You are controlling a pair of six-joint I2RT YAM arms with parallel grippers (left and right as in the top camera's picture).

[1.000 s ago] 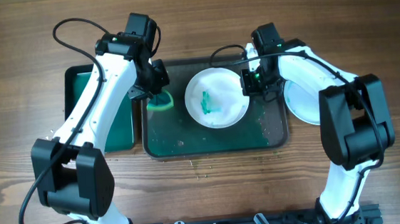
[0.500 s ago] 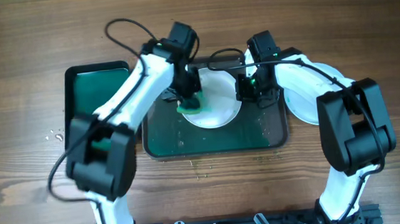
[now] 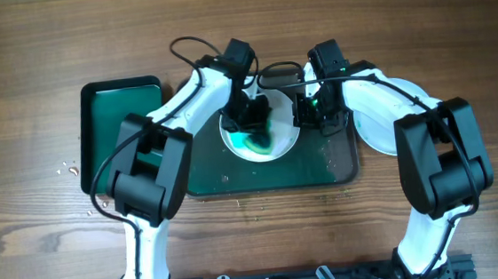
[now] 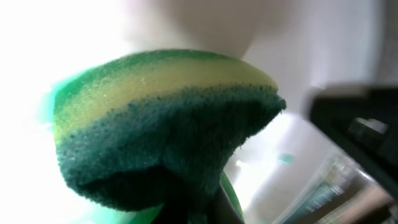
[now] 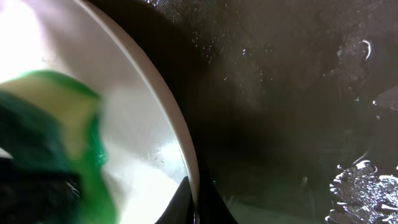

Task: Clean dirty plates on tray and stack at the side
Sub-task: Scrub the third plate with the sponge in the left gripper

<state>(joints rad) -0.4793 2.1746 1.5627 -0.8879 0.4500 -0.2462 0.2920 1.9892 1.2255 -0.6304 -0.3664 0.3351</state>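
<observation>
the table (image 3: 453, 16) carries the whole workstation. at its centre sits the dark tray (image 3: 270, 178), wet and flecked with specks (image 3: 328, 155) toward its right end. a green tub (image 3: 110, 124) stands just left of it, touching or nearly so.

one dirty plate (image 3: 283, 141) lies in the upper middle of the tray; no other plate shows on the tray. a side plate (image 3: 375, 140) rests on the table just off the tray's right edge, partly under the right arm. whether it is one plate or several stacked cannot be told from above.

the sponge (image 4: 161, 124) is down on the dirty plate's face, green scouring side leading. a green smear (image 3: 251, 143) remains on the plate beside it.

left gripper (image 3: 251, 114) — clenched on the sponge, poised over the plate's centre. right gripper (image 5: 193, 202) — pinched onto the plate's right rim, steadying it against the tray.

assessment: scrubbing is under way and not finished. outstanding — clear the smear, lift the plate off the tray, set it on the side plate. the tray residue is outside the stated task.
</observation>
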